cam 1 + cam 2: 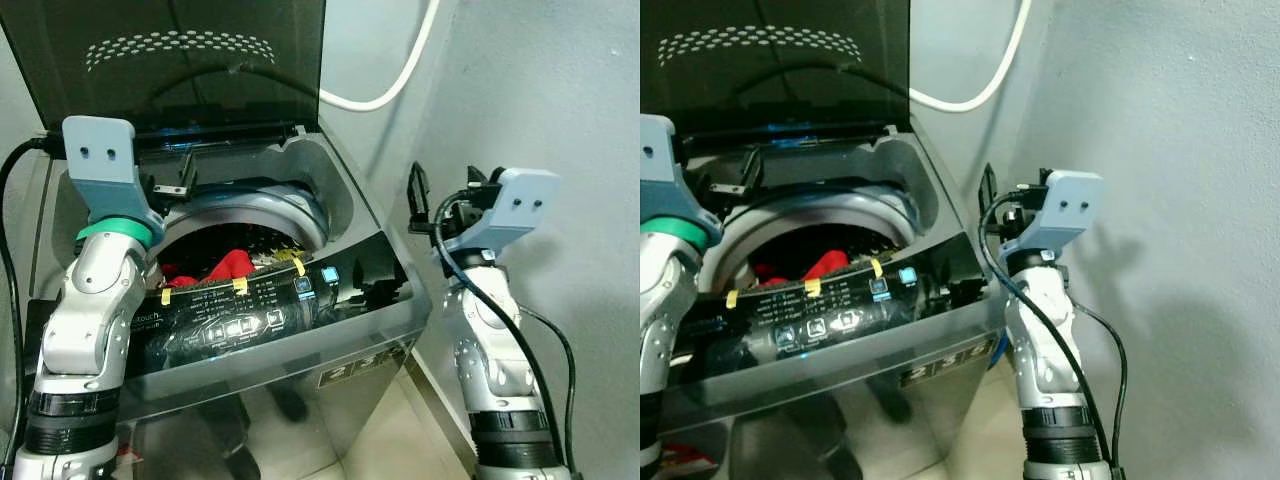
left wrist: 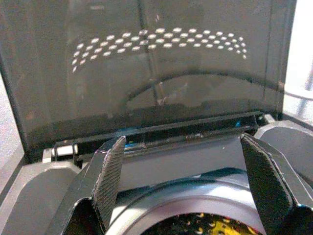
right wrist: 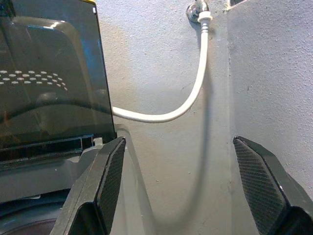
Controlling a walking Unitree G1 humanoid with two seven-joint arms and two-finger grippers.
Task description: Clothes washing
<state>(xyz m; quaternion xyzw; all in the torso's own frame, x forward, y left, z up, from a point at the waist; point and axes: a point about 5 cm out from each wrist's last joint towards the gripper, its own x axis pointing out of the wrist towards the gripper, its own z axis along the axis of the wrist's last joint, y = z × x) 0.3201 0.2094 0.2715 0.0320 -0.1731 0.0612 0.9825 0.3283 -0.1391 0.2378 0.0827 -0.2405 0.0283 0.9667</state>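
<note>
While the washing machine (image 1: 300,350) stands with its lid (image 1: 180,60) propped fully upright and the drum (image 1: 240,215) exposed, most of the risk sits with that lid: it's dark, tall and directly behind the left arm, so any upward or backward swing of the left gripper (image 2: 193,171) could knock it shut onto the arm. Left gripper hovers over the back rim of the drum opening, fingers spread wide, nothing held. Clothes (image 1: 228,265) are already down in the drum, red fabric visible against the front of the opening, just behind the control panel (image 1: 240,315). Judgement: load looks in, so next is likely lid down or panel buttons. Panel is glossy and glare-heavy, with yellow tape tabs (image 1: 240,285) on its upper edge; a wide-open gripper poking at it could hit the wrong key or two at once. Right gripper (image 3: 188,186) is off the machine's right side, near the wall, fingers also apart and empty, facing the white hose (image 3: 190,93) that runs to a wall fitting. Reaching across from there risks snagging the hose or scraping the wall. Arm cables (image 1: 500,320) hang loose too; could catch the machine's corner.
</note>
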